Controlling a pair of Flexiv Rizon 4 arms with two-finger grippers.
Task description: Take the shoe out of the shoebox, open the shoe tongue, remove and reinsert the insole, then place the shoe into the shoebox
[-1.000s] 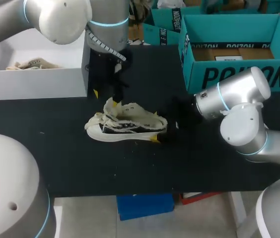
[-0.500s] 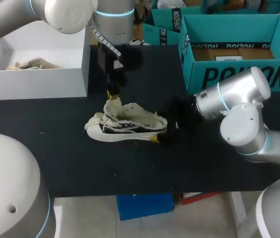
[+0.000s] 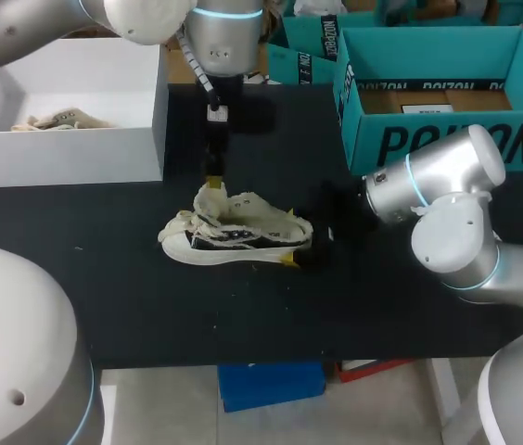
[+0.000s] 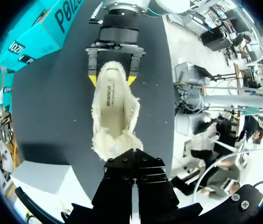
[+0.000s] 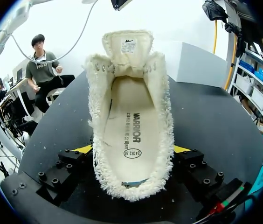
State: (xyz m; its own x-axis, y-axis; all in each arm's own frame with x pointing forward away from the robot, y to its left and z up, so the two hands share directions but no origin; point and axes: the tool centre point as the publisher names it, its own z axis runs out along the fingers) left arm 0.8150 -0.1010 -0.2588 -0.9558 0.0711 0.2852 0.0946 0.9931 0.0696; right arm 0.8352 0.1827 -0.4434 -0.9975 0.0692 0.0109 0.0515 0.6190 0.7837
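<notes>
Right wrist view: our right gripper [image 5: 132,150] clamps the shoe [image 5: 130,109] at its heel; our left gripper [image 3: 213,174] hovers above, fingers together.

**Head view.** Fixed, high and behind the robot, tilted down on the black table [image 3: 382,306]. Far off. It takes in the whole tabletop and both arms, with the shoe [image 3: 234,232] near the middle.

**Left wrist view.** On the left arm, above the shoe's tongue end. It faces down past the left gripper [image 4: 132,156] and lengthwise toward the heel. Fairly near; the shoe's opening is seen whole.

**Right wrist view.** On the right arm, low at the heel, with the right gripper [image 5: 132,149] either side of it. It faces along the shoe toward the tongue. Very near.

**Shared.**
- All three views: the shoe. The wrist views face each other along it.
- Left wrist and head views: the right gripper and the teal shoebox [image 3: 438,102].
- Right wrist and head views: the white box [image 3: 67,139].
</notes>
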